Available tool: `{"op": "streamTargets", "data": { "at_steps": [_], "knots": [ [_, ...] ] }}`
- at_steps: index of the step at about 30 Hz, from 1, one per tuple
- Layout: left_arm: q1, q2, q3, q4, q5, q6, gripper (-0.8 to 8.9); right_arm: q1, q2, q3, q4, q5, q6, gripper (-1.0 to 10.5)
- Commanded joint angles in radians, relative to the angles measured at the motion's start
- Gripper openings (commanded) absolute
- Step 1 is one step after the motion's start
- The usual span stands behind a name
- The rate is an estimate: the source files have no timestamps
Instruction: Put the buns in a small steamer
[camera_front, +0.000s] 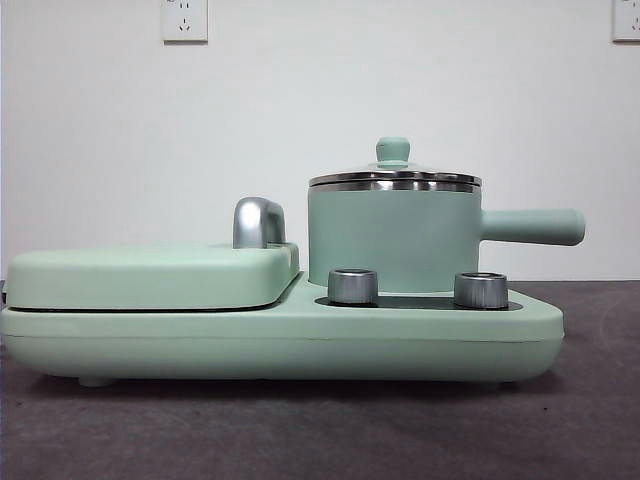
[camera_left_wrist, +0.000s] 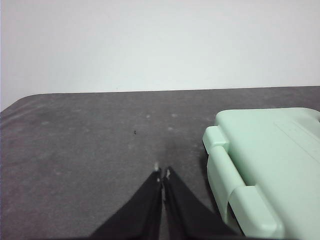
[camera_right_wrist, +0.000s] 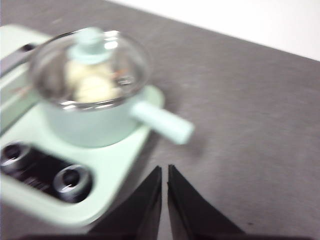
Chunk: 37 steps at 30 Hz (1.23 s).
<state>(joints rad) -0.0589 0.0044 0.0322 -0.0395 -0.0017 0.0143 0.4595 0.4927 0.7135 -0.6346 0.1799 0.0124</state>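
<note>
Left end effector jaws together, empty, right end effector likewise, buns inside lidded small steamer

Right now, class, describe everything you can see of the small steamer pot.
The small steamer is a mint green cylindrical pot with a steel rim, a straight side handle and a glass lid topped by a green knob. It stands upright, lid on, on the green appliance base behind two metal dials. Through the lid, pale buns show inside. No end effector touches it.
</note>
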Motion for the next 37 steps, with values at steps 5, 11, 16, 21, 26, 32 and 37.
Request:
{"op": "streamTargets", "data": {
  "at_steps": [5, 11, 16, 21, 26, 32, 37],
  "knots": [
    [0.001, -0.001, -0.019, 0.01, 0.0, 0.0, 0.07, -0.207, -0.171, -0.297, 0.307, -0.018, -0.014, 0.2],
    [0.001, -0.001, -0.019, 0.01, 0.0, 0.0, 0.07, -0.291, -0.337, -0.545, 0.475, -0.023, -0.013, 0.2],
    [0.001, -0.001, -0.019, 0.01, 0.0, 0.0, 0.07, -0.33, -0.443, -0.642, 0.481, -0.023, -0.013, 0.2],
    [0.001, -0.001, -0.019, 0.01, 0.0, 0.0, 0.07, -0.372, -0.489, -0.693, 0.527, -0.077, -0.012, 0.2],
    [0.001, -0.001, -0.018, 0.011, 0.0, 0.0, 0.07, -0.403, -0.489, -0.702, 0.537, -0.158, -0.013, 0.2],
    [0.001, -0.001, -0.018, 0.01, 0.0, 0.0, 0.07, -0.403, -0.489, -0.701, 0.537, -0.154, -0.013, 0.2],
    [0.001, -0.001, -0.018, 0.01, 0.0, 0.0, 0.07, -0.403, -0.489, -0.701, 0.537, -0.154, -0.013, 0.2]
  ]
}}
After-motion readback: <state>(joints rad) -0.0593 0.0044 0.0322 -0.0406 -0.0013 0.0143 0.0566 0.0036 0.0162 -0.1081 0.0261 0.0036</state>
